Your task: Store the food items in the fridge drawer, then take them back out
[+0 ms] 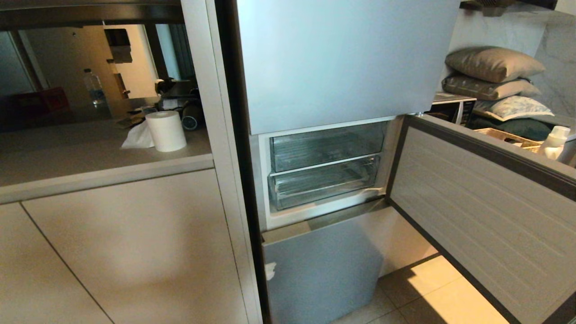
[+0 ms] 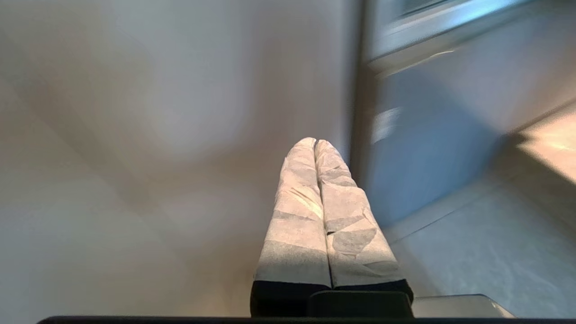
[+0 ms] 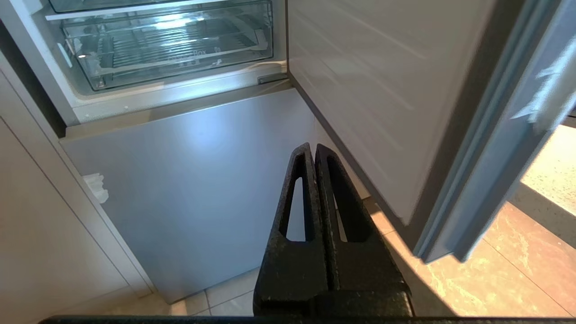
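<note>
Both grippers were pressed shut and held nothing: the left gripper [image 2: 315,143], its two fingers wrapped in pale tape, hung before the cabinet front beside the fridge, and the right gripper [image 3: 312,148], black, hung low before the closed lower fridge door [image 3: 189,180]. One middle fridge door [image 1: 477,198] stood swung open. Two clear drawers sat pushed in behind it, the upper drawer [image 1: 326,145] above the Crisper Box fridge drawer [image 1: 324,182]. No red food items showed in either.

The clear ribbed fridge drawer [image 1: 323,182] sits pushed in, lower of two.
</note>
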{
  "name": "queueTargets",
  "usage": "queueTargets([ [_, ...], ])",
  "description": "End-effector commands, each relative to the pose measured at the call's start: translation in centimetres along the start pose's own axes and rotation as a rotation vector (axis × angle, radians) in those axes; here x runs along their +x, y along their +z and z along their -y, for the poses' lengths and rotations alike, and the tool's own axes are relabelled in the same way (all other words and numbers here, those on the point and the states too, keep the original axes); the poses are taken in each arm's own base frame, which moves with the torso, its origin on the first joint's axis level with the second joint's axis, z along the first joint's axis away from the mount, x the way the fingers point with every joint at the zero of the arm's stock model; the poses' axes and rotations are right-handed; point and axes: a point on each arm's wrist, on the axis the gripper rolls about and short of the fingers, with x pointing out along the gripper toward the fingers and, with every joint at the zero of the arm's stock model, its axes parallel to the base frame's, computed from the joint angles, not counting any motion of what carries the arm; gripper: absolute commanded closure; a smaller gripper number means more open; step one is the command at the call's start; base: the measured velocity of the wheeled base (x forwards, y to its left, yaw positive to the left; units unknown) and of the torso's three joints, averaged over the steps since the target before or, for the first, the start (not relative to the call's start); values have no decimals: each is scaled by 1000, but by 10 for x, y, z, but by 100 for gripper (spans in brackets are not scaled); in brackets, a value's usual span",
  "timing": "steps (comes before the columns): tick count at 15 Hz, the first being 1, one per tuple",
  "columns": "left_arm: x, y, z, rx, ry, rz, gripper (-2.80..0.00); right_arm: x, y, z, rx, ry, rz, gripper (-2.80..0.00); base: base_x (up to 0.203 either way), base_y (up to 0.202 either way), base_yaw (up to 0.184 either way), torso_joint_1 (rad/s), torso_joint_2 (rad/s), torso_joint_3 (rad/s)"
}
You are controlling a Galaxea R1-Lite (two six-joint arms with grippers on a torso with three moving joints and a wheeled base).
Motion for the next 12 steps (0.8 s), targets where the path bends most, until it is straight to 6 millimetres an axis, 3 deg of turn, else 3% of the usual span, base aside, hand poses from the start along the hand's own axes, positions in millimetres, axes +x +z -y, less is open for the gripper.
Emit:
queueTargets([
  [1,-15,-15,3,40,-43,189,0,0,0,0,1,0,-1,0,0,0,0,0,0,0],
  [7,-15,-19,3,-123,-12,177,0,0,0,0,1,0,-1,0,0,0,0,0,0,0],
  [12,-15,-19,3,-123,-12,177,0,0,0,0,1,0,-1,0,0,0,0,0,0,0],
])
